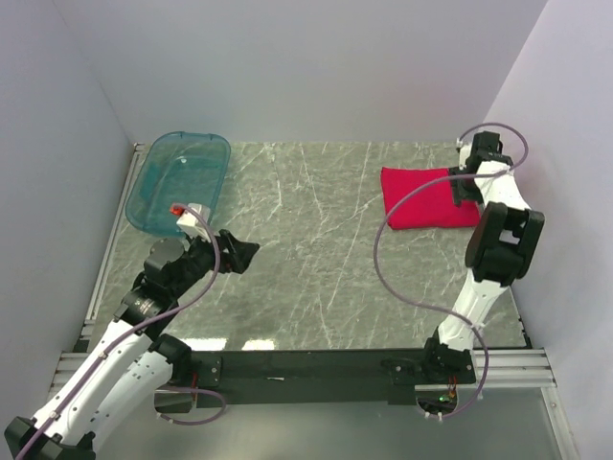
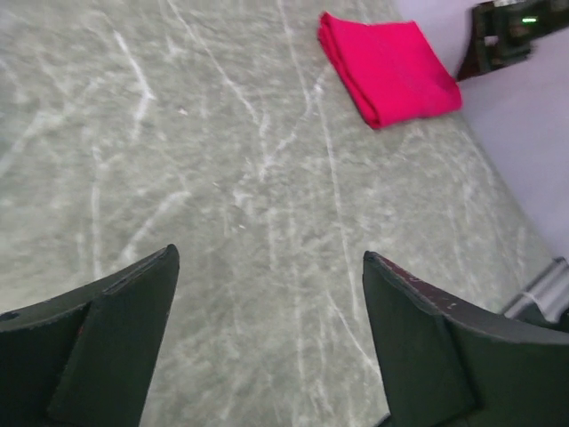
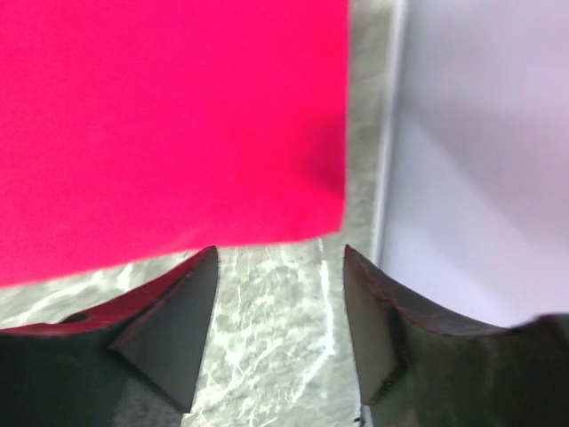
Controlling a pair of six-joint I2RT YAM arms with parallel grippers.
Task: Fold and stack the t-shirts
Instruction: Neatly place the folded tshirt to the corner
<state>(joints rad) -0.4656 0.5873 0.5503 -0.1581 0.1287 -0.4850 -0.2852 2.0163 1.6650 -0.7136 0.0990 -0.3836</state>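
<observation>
Right pincer [image 3: 280, 267] stands part-open with nothing in it, tips just short of a corner of the shirt [image 1: 428, 198]. I'd judge the fold done and the bundle parked here as the base of the stack. Left pincer [image 2: 267, 267] gapes wide and empty over bare table [image 1: 316, 268], near the tub [image 1: 182, 182], well clear of the work. Folded flat, the shirt lies at the far right by the wall [image 1: 565, 115], long axis across the table, thick folded edge facing left.

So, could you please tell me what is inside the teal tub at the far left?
Nothing shows inside the teal tub; only its translucent bottom is visible. Its near corner is covered by the left arm's wrist, so that part cannot be checked.
</observation>
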